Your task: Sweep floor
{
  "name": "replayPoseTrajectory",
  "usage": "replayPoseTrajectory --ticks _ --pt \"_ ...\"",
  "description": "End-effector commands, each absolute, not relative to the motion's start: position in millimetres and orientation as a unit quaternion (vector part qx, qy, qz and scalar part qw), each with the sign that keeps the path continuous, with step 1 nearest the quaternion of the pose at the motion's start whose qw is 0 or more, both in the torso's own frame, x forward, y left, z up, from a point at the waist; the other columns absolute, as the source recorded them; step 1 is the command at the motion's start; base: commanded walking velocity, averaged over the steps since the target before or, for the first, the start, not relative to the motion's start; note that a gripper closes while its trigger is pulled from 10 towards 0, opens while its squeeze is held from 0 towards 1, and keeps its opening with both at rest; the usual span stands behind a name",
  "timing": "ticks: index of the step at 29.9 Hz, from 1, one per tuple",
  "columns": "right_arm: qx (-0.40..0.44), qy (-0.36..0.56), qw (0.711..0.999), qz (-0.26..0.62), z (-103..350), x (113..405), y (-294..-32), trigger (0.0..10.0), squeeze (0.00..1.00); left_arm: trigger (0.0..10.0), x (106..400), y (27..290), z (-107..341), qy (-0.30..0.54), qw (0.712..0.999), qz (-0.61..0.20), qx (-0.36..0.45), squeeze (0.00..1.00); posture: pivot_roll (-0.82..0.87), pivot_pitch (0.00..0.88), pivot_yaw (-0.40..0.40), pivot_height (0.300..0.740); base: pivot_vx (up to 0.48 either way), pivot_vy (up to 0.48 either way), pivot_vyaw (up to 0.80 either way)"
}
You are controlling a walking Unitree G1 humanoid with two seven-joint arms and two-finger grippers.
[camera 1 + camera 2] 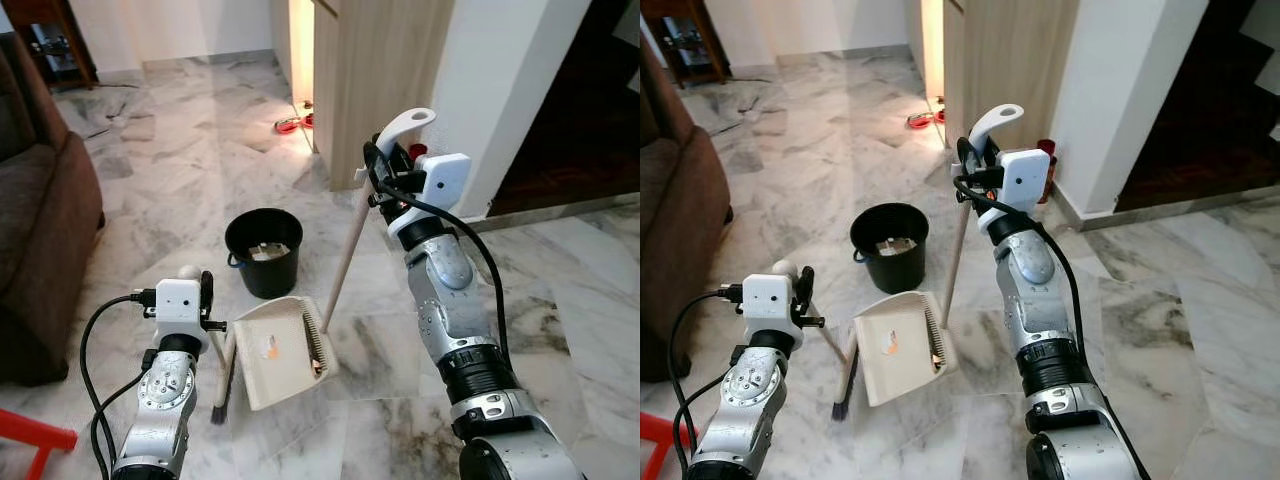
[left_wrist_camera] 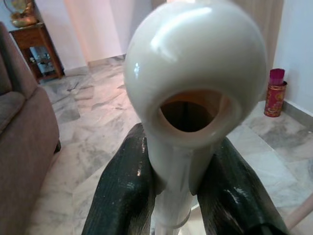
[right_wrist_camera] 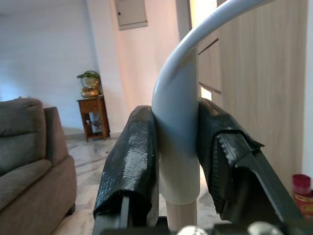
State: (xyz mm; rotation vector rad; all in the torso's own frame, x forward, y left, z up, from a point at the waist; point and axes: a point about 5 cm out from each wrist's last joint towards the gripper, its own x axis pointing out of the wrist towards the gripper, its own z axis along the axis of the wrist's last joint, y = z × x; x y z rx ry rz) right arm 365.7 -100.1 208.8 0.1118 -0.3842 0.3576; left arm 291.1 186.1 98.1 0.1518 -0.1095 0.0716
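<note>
I have the right pincer [image 1: 392,160] clamped on the dustpan handle [image 1: 345,250] and the left pincer [image 1: 197,285] closed round the broom handle [image 2: 188,98], so the brush head [image 1: 226,385] probably meets the dustpan [image 1: 280,350], centre frame, before the bucket [image 1: 264,250].

brown sofa [image 1: 40,230], red tin [image 2: 274,92], wooden side table [image 3: 93,115].

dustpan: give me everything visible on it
The dustpan is cream plastic, a flat scoop with a comb of teeth along its right side. It rests on the marble floor, just in front of the black bucket, with small debris inside. Its long pale wooden handle rises to a white looped end, clamped by the right gripper. A small broom lies against its left edge.
</note>
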Motion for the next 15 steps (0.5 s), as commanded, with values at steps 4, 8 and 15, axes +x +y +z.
replayPoseTrajectory --ticks 4,8,15 --pt "0.066 -0.230 0.954 0.182 229.6 363.5 -97.7 10.0 0.00 10.0 294.0 186.3 114.3 -0.094 0.991 0.039 0.085 0.00 0.01 0.008 0.008 0.740 0.315 0.000 0.00" --pt "0.065 -0.229 0.954 0.184 229.7 363.3 -97.2 10.0 0.00 10.0 293.7 186.5 114.5 -0.096 0.991 0.042 0.086 0.00 0.01 0.009 0.007 0.740 0.321 0.000 0.00" --pt "0.066 -0.233 0.952 0.185 231.8 363.0 -96.3 10.0 0.00 10.0 293.8 186.9 114.8 -0.096 0.991 0.043 0.087 0.00 0.01 0.010 0.007 0.740 0.321 0.000 0.00"
